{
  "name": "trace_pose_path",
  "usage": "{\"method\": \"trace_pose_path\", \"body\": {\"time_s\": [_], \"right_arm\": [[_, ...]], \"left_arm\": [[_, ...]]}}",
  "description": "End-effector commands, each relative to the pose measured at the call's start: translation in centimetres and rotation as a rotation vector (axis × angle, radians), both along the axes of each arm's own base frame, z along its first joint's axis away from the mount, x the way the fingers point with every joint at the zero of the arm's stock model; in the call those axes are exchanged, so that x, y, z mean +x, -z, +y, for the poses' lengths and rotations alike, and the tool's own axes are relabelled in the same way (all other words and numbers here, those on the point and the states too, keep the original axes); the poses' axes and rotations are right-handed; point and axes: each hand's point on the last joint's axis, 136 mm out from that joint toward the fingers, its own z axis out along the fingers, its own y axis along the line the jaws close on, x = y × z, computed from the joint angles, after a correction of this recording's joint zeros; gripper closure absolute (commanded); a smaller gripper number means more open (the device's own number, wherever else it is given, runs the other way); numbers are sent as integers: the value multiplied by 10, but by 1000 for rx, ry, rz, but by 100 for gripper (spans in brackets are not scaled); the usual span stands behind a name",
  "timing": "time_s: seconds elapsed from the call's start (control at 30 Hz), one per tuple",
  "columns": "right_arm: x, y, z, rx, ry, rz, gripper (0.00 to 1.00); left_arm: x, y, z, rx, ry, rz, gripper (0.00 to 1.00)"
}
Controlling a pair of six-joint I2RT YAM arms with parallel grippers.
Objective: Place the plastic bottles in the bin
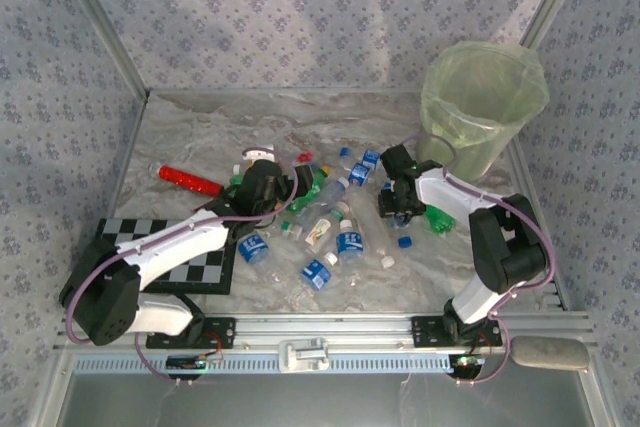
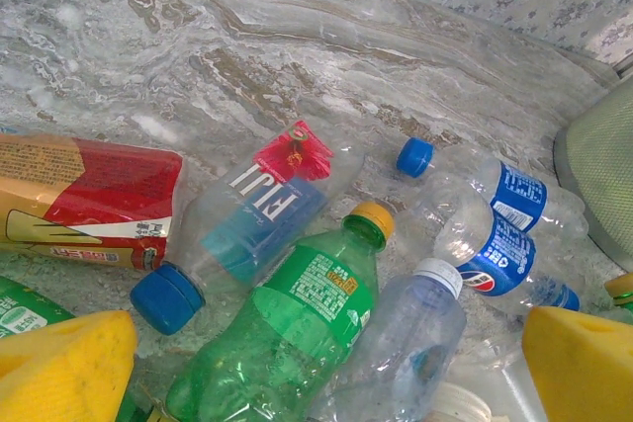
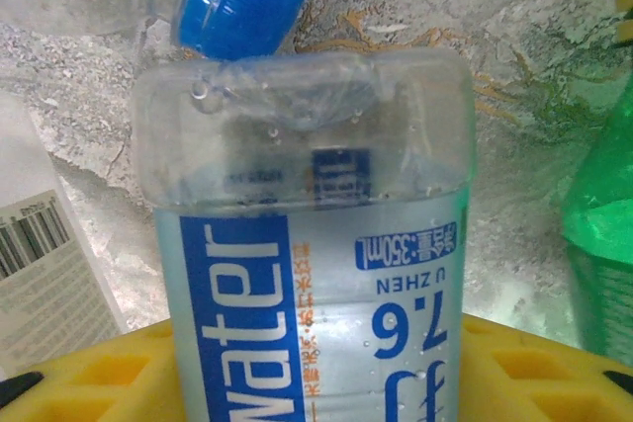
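Note:
Several plastic bottles lie in a heap mid-table, among them a red one [image 1: 190,180] and blue-labelled ones [image 1: 349,240]. The bin [image 1: 483,107], lined in pale green, stands at the far right. My left gripper [image 1: 268,185] hangs over the heap's left side. Its yellow pads [image 2: 59,373] are spread wide, open, around a green bottle [image 2: 287,333] and a clear white-capped bottle [image 2: 406,343]. My right gripper [image 1: 398,209] sits low, left of the bin. In its wrist view the gripper [image 3: 316,378] is closing on a clear water bottle [image 3: 316,294] with a blue label.
A checkerboard [image 1: 170,252] lies at the near left under the left arm. A Fiji bottle [image 2: 247,224], a Pepsi bottle [image 2: 495,254] and a red-orange bottle [image 2: 89,200] lie beyond the left pads. A green bottle [image 1: 437,217] rests by the right arm. Blue caps [image 1: 405,242] sit on some of the bottles.

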Motion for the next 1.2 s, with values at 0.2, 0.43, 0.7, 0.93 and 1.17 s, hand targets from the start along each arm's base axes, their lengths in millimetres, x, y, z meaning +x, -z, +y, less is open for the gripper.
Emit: {"method": "trace_pose_path", "body": {"time_s": [0.2,0.43,0.7,0.93,1.17], "right_arm": [[11,-62,-2,38,-13,-171,50],[36,-152,20,192,-90,-382,50],[64,-298,22,378,-122,-702,50],[84,-379,-38,323,16,-957,50],[107,-415,-123,161,255,-1132,51]], "left_arm": [[-3,-21,27,27,-98,-72,0],[-1,-25,57,29,-191,-86,0],[-9,-18,101,-35,-310,-67,0],[-26,-15,141,-65,-413,-79,0],[-45,-8,164,-84,-468,-101,0]]}}
